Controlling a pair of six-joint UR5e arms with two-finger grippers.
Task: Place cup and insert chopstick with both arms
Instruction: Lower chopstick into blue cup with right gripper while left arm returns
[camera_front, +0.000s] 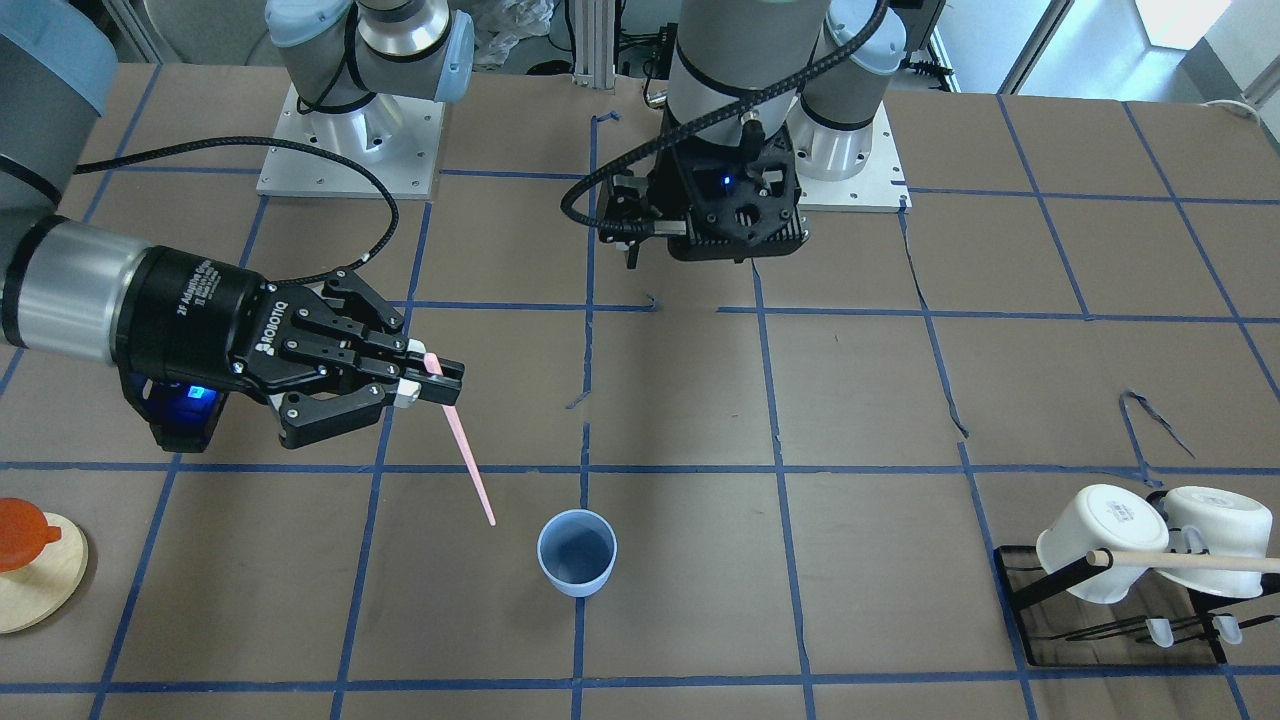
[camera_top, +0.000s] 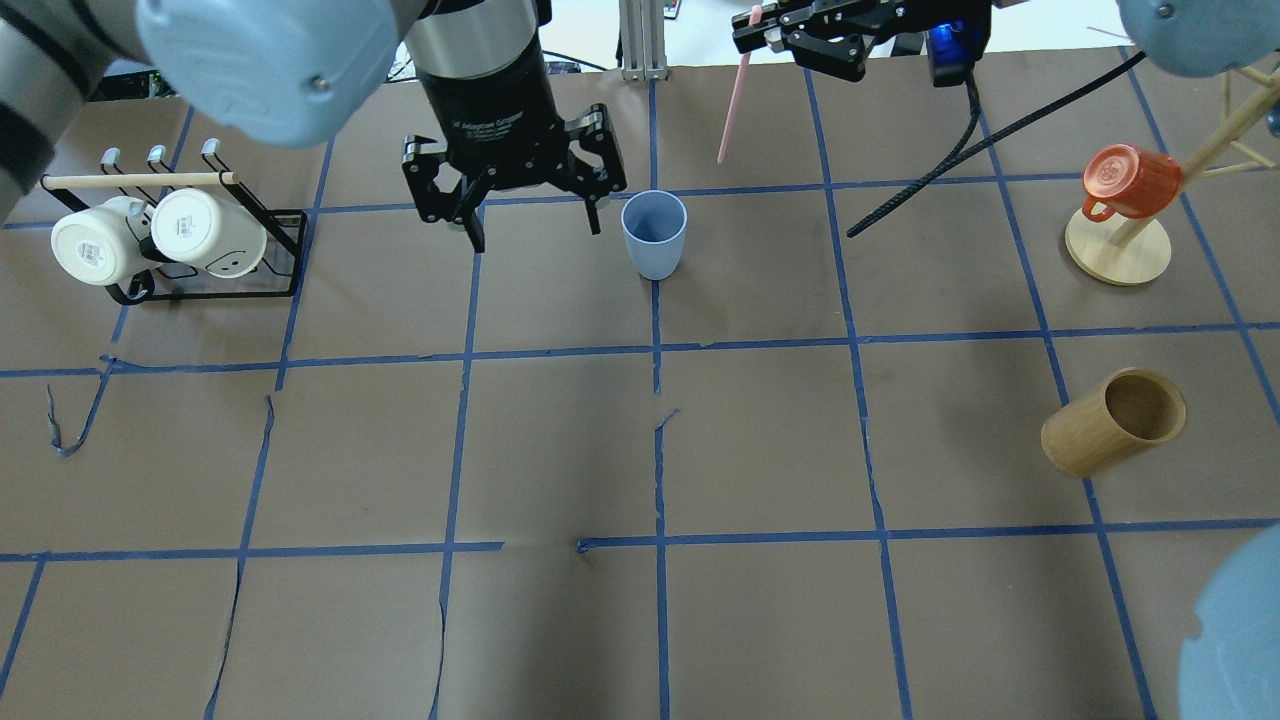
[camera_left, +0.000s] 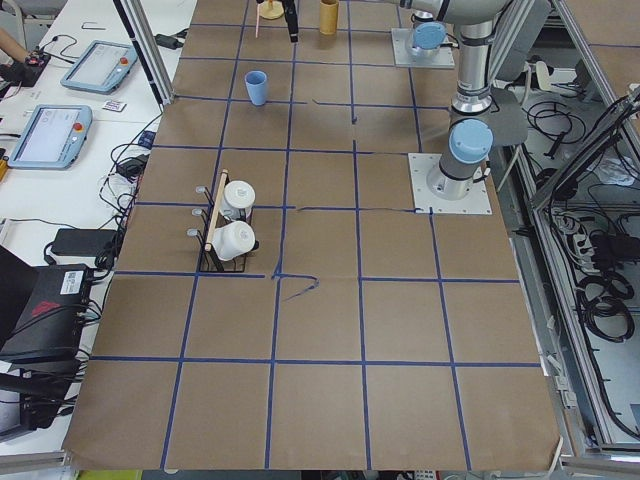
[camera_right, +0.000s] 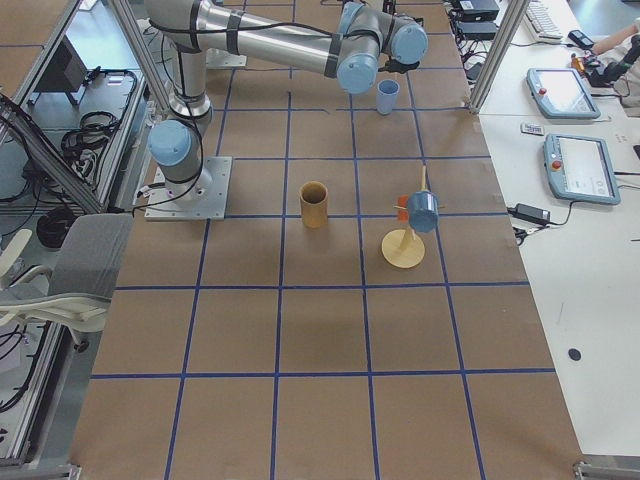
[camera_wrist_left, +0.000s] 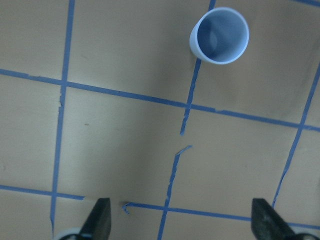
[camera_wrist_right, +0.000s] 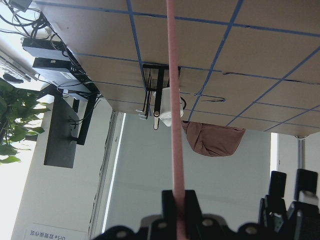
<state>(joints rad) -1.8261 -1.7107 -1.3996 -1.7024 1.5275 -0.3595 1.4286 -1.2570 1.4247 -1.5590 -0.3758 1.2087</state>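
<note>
A slim pink plastic chopstick (camera_front: 466, 452) is pinched near its top by the right gripper (camera_front: 438, 378), long axis slanted tip-down. In the front-facing view the upright pale-blue plastic cup (camera_front: 577, 553) is seen on the brown-papered table (camera_front: 900, 400) at four o'clock from that tip, near but apart. The left gripper (camera_top: 537, 232) is held spread and empty.

cup (camera_front: 577, 553): light blue, plain, without a handle
cup state: empty, mouth open upward
cup pose: upright
cup place: stands on a blue tape line (camera_top: 657, 310), alone, touching nothing else
chopstick (camera_front: 465, 450): pink, thin, straight
chopstick state: pinched at its top end in the right gripper (camera_front: 440, 380), outside the cup
chopstick pose: hangs tilted, tip downward
chopstick place: tip near the cup and apart from it, to one side; whether it touches the surface cannot be told
</note>
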